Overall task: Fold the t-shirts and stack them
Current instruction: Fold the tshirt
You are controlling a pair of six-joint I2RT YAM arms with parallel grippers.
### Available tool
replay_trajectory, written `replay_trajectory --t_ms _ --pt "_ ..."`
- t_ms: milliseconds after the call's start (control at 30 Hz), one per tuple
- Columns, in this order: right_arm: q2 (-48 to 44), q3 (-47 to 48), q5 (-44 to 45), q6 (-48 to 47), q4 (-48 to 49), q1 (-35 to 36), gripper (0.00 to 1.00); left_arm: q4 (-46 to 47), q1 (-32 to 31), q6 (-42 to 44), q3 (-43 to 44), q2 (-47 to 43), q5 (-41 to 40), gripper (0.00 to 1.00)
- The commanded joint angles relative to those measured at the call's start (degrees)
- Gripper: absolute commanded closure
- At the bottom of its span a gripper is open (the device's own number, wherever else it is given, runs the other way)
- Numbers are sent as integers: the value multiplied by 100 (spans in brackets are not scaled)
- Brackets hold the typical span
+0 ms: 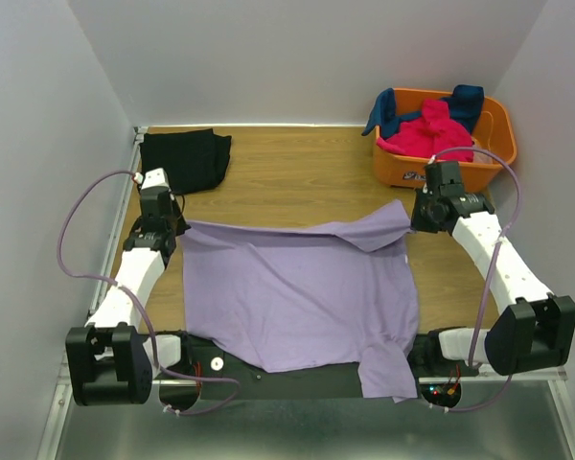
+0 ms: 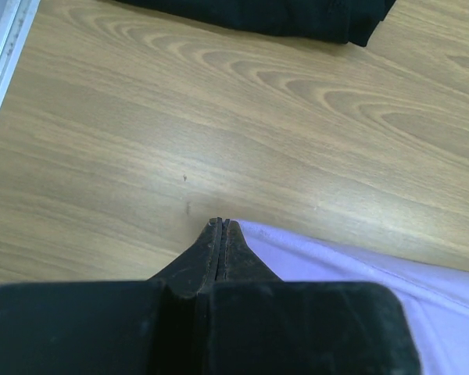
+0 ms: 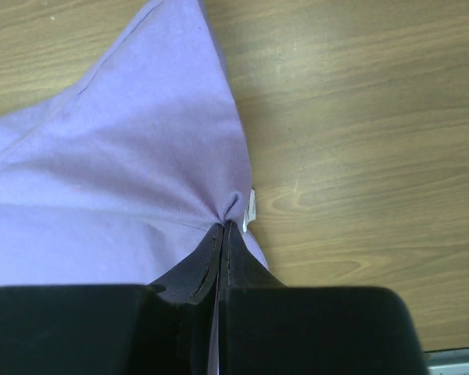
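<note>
**On the counter: purple shirt spread, fingers at both far corners**

Purple shirt fills the middle of the counter. Its near hem and one sleeve run over the near edge, between the arm bases. The far-right corner is turned back over the body. Right fingers pressed together there, cloth bunched and pinched at the tips. Left fingers also closed, tips at the far-left corner. Cloth touches them, but a grip cannot be told.

Black shirt folded in the far-left corner, just apart from the purple one. Orange basket at far right holds a pink shirt and a teal shirt, the teal draped over the rim. Bare wood runs along the far strip between black shirt and basket.
</note>
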Motion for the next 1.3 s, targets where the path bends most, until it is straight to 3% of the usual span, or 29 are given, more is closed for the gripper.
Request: replay_trajectory --t_ms 0,167,400,467,500,533,567,600,667,833,1100,1267 --pt "-243 76 -15 -11 -277 -52 100 -414 -19 -363 155 -346 -51 100" --pt "-270 -47 -69 24 -426 -43 100 -853 -18 -494 129 -540 54 100" --pt "-139 93 -226 121 -681 -43 100 -1545 -18 -1364 522 -646 300 96" --pt "-77 155 -367 156 -882 -43 100 -1942 -18 -1574 690 -628 230 86" --pt "-50 233 -489 226 -970 -43 99 -2370 -18 -1793 848 -732 64 72" --pt "-67 260 -525 253 -1050 -43 91 -2575 -18 -1909 936 -821 -7 64" --pt "-94 295 -543 279 -1224 -52 77 -2742 -18 -1988 1007 -935 -60 52" --pt "-137 322 -534 306 -1304 -52 42 -2987 -27 -2172 1077 -1057 -86 13" --pt "-313 427 -464 358 -1454 -52 20 -3243 -18 -2514 1279 -1418 -156 2" --pt "-78 708 -148 350 -1201 -52 14 -2763 -18 -2762 1264 -1684 -26 2" --pt "1389 1236 -147 218 126 -87 20 -1278 -18 -2499 1359 346 949 2" --pt "1953 1245 -236 279 856 -140 25 -846 -18 -2376 1605 1418 1451 2"
